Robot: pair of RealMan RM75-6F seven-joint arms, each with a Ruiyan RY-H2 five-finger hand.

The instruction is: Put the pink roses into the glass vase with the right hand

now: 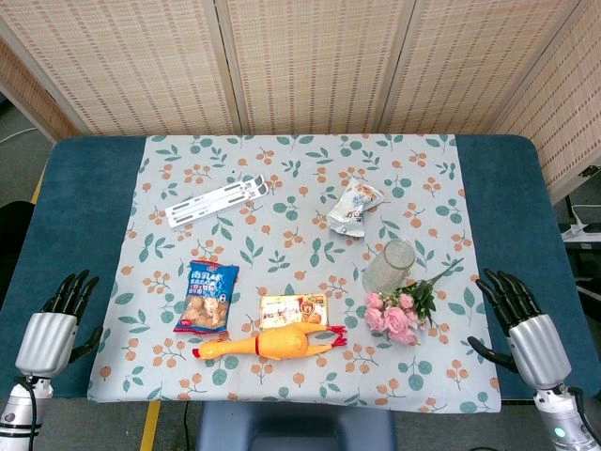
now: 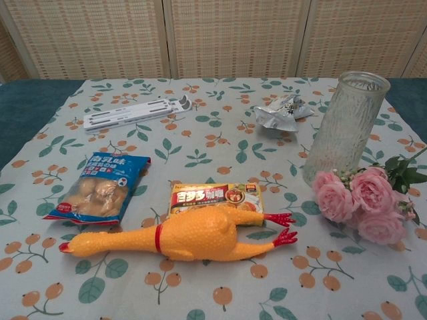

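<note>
Pink roses (image 2: 363,203) lie on their side on the leaf-print cloth (image 1: 282,202), blooms toward me and green stems trailing off to the right and away. They touch the foot of the glass vase (image 2: 345,127), which stands upright just behind them with its mouth open and nothing inside.

Nothing has been picked up yet, so I judge this to be the very start: the reach comes first. My right hand (image 1: 526,324) hangs over the blue table edge (image 1: 554,244), off the cloth, fingers spread and holding nothing. My left hand (image 1: 54,324) is the same on the far side, fingers apart and empty, and it has no part in this.

The next move, as I see it, calls for bringing my right hand inward to the stems, closing around them rather than the blooms, then turning the bunch stem-down over the vase mouth. The mouth looks narrow against the spread of the flowers, so the stems need to go in fairly straight.

Room is good on my side: between my right hand and the roses there is only bare cloth. The tight spot is the vase itself, since the roses rest against it and a clumsy grasp could tip it. The rubber chicken (image 2: 177,237) and the small box (image 2: 215,198) lie left of the roses, near but apart. The foil packet (image 2: 281,113) sits behind, left of the vase, out of my path.
</note>
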